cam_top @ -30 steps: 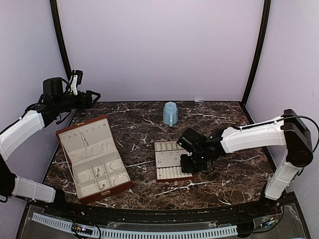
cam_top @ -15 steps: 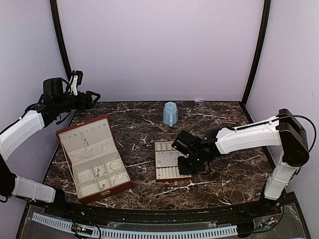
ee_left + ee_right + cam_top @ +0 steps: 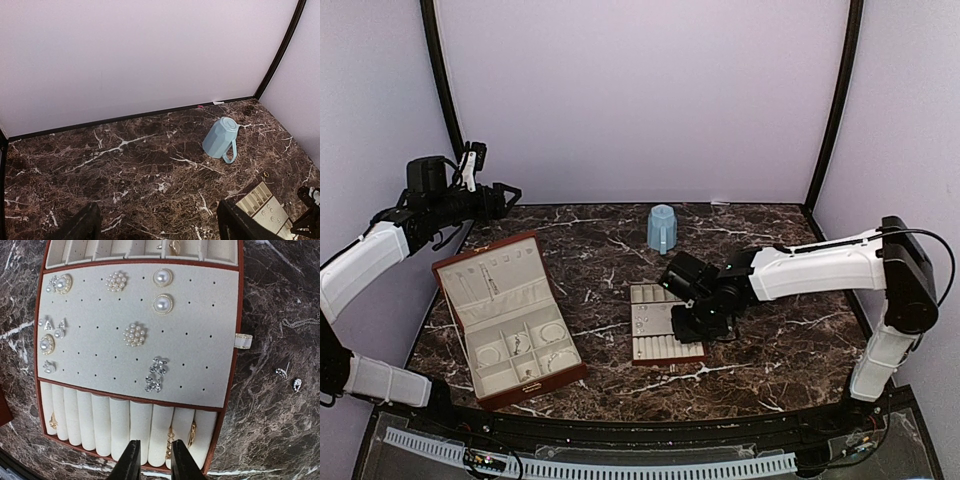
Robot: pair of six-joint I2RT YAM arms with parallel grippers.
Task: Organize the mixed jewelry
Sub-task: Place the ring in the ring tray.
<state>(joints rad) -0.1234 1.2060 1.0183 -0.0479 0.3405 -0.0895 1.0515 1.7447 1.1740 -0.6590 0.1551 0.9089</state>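
Note:
The mixed jewelry lies in three places. Pearl studs (image 3: 162,277), a rhinestone piece (image 3: 156,374) and gold rings (image 3: 192,432) sit on the cream slotted tray (image 3: 200,340). A thin chain (image 3: 300,321) and two tiny pieces (image 3: 281,372) lie loose on the marble to its right. A hoop (image 3: 552,332) rests in the reddish-brown box (image 3: 510,315). My right gripper (image 3: 151,460) hovers over the tray's near ring rolls, jaws slightly open with nothing between them; the top view shows this gripper (image 3: 685,325) at the tray's right side. My left gripper (image 3: 510,192) is raised at the far left, open and empty.
A light blue mug (image 3: 662,228) stands upside down at the back centre, also in the left wrist view as the mug (image 3: 220,137). A small ring (image 3: 265,174) lies on the marble between mug and tray. The open box takes up the left front.
My right gripper has barely moved and its jaws have parted a little. The left arm has not moved.

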